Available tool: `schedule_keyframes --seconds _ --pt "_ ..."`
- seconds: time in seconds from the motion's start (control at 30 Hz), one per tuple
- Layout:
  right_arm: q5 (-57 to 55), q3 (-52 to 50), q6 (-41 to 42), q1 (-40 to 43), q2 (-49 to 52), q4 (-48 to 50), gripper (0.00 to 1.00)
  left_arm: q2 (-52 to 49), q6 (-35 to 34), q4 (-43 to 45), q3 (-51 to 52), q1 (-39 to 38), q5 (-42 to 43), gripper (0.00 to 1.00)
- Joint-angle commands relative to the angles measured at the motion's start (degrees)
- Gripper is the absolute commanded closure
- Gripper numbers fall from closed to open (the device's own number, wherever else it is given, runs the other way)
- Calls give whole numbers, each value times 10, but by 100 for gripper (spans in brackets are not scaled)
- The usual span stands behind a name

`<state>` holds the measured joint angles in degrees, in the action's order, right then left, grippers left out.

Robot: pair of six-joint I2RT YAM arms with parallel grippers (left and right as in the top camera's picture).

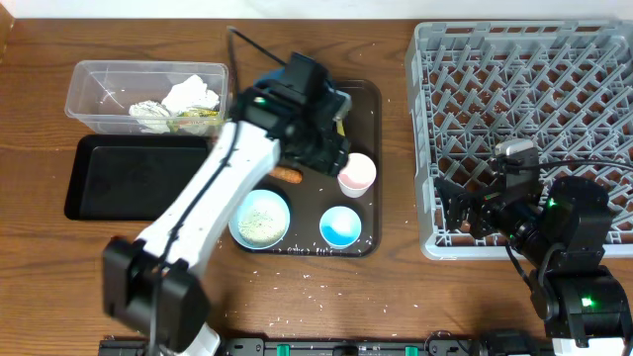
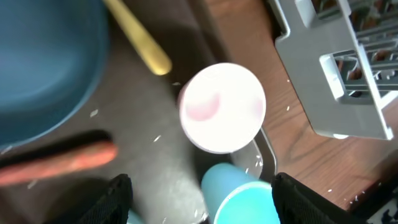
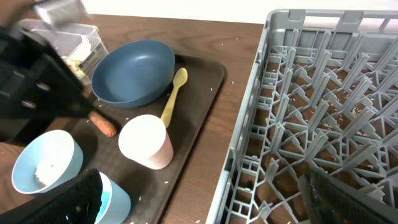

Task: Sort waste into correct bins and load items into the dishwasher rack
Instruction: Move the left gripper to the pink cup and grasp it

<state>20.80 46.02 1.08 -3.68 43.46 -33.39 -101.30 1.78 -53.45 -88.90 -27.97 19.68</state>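
Left gripper [image 2: 202,186] spread wide over pink cup [image 2: 222,107] on brown tray [image 2: 146,140] — right gripper [image 3: 202,193] also spread, at rack [image 3: 323,93] edge.

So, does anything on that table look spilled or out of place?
Yes. Loose white rice grains are scattered over the brown tray and the wooden table, and a small carrot lies bare on the tray.

From the left claw [image 2: 200,183]: cup [image 2: 222,107] just ahead on the serving tray [image 2: 155,162]; small bowl [image 2: 239,198] nearer, between the fingers [image 2: 118,199]; carrot [image 2: 56,158] and large bowl [image 2: 43,62] left; spoon [image 2: 140,34] beyond the cup; rack [image 2: 336,68] right, off the tray.
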Motion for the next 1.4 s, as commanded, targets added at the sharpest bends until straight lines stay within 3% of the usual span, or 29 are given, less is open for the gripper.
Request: schedule_keyframes --seconds 0.0,0.3,0.4,0.53,0.63,0.77,0.87,1.07,1.23,1.3,1.37 --pt "4 11 8 -5 0 -7 1 -50 12 11 6 -18 14 26" --pt "4 11 8 -5 0 -24 1 -117 10 52 6 -33 12 28" --pt "4 11 8 -5 -1 -24 1 -123 10 64 6 -33 10 42" --pt "4 11 8 -5 0 -24 1 -123 4 75 6 -33 4 75" --pt "4 11 8 -5 0 -25 1 -123 -4 77 6 -33 4 90" --pt "5 11 8 -5 0 -25 1 -123 -5 75 6 -33 4 91" --pt "5 11 8 -5 0 -29 1 -123 -5 74 6 -33 4 78" --pt "4 11 8 -5 0 -33 1 -137 -5 73 6 -38 -4 74" --pt "4 11 8 -5 -1 -33 1 -156 -5 71 6 -49 -43 81" --pt "4 11 8 -5 -1 -33 1 -156 -5 72 6 -50 -43 94" --pt "4 11 8 -5 -1 -33 1 -152 -5 73 6 -47 -43 94"
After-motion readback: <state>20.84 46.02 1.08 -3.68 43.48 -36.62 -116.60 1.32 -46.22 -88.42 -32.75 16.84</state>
